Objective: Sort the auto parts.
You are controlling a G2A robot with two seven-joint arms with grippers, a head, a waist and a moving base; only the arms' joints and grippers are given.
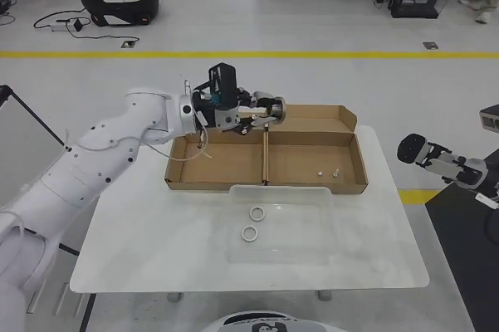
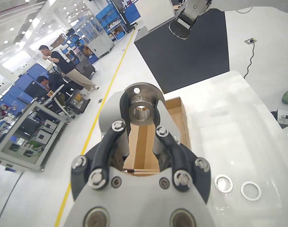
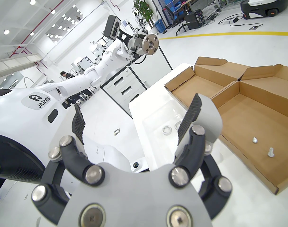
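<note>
Since your left fingers [image 2: 123,106] clamp the flanged hub [image 2: 141,95] by its collar above the box divider [image 1: 266,158] at upper centre, it may drop astride both compartments; right fingers [image 3: 193,112] gape empty.

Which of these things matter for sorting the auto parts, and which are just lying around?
Job: flanged hub in left hand; two rings in clear tray; two bolts in cardboard box.
Lying about: floor cable; black mat.
</note>
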